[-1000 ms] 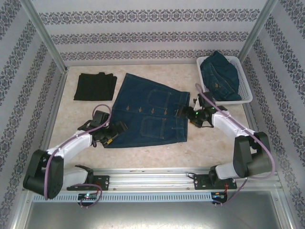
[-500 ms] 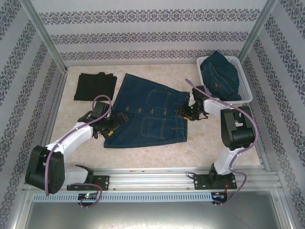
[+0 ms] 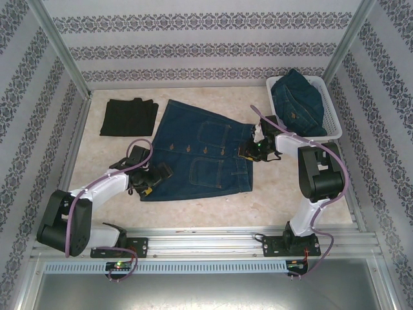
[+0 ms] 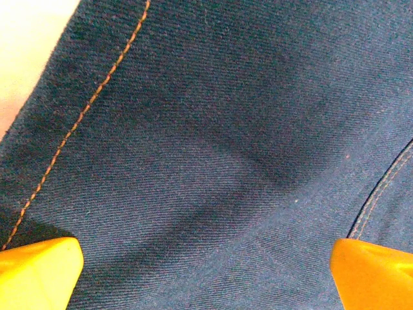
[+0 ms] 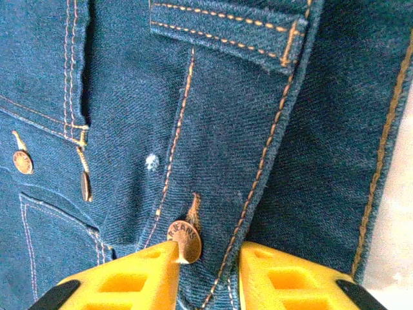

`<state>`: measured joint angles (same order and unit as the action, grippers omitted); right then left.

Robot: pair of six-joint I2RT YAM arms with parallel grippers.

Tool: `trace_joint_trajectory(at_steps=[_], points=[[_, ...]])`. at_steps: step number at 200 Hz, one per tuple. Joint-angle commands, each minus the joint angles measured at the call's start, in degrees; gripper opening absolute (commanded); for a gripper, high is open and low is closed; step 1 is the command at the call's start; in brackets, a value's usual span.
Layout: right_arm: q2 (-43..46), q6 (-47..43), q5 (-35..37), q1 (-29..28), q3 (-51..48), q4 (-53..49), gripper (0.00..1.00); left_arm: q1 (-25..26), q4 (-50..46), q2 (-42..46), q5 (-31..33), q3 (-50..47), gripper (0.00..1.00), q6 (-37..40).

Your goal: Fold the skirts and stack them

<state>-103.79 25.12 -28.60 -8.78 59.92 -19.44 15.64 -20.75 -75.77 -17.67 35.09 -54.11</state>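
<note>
The pale stone-patterned table top [image 3: 290,194] carries everything. A dark blue denim skirt with pockets and copper buttons [image 3: 200,152] lies spread flat between the two grippers. The white plastic lattice basket [image 3: 332,126] stands behind the right gripper [image 5: 210,252] and to its right, and holds a second dark blue denim skirt [image 3: 297,103], crumpled. A black cloth skirt [image 3: 128,117], folded into a rectangle, lies beyond the left gripper [image 4: 206,271], well apart from it.

The left gripper stands wide open, low over the hem side of the spread skirt (its yellow fingertips [image 4: 39,274] are far apart). The right gripper is nearly closed and pinches a narrow strip of the waistband. A round copper button [image 5: 184,240] touches its left finger.
</note>
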Motion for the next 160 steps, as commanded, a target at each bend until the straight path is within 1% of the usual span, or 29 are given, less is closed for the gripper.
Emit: trace_joint_trajectory(at_steps=[1,26,42,58,88,107,122,139,160], points=[[-1.15,-0.27,-0.56,-1.10,-1.00,1.32,0.30,0.32,1.00,-0.96,1.11,-1.66,1.00,-0.78],[-2.02,-0.33,3.91,-1.11,-1.21,0.29,0.32,0.33,0.71,-0.35,1.63,-1.60,1.00,-0.32],[-2.69,-0.22,0.92,-1.13,-1.72,1.89,0.30,0.29,0.63,-0.48,1.67,-1.77,1.00,-0.30],[-2.16,-0.13,-2.49,-1.38,-2.09,3.49,0.20,0.35,0.63,-0.54,1.67,-1.97,1.00,-0.38],[4.51,-0.66,0.11,-0.30,-3.27,1.90,0.00,0.25,-0.97,1.04,3.22,-1.65,1.00,-0.34],[10.19,-1.37,1.35,1.26,-4.08,-0.52,0.00,0.16,-2.31,2.31,5.20,-1.53,1.00,-0.30],[13.55,-2.23,1.35,2.44,-4.70,-2.93,0.00,0.09,-2.62,2.27,5.12,-1.63,1.00,-0.17],[14.75,-2.18,1.84,3.15,-5.38,-5.87,0.00,0.09,-2.32,1.78,3.66,-1.52,1.00,-0.23],[13.49,-0.02,6.19,3.75,-7.38,-7.94,0.00,0.08,-1.75,1.84,2.41,-1.50,1.00,-0.21]])
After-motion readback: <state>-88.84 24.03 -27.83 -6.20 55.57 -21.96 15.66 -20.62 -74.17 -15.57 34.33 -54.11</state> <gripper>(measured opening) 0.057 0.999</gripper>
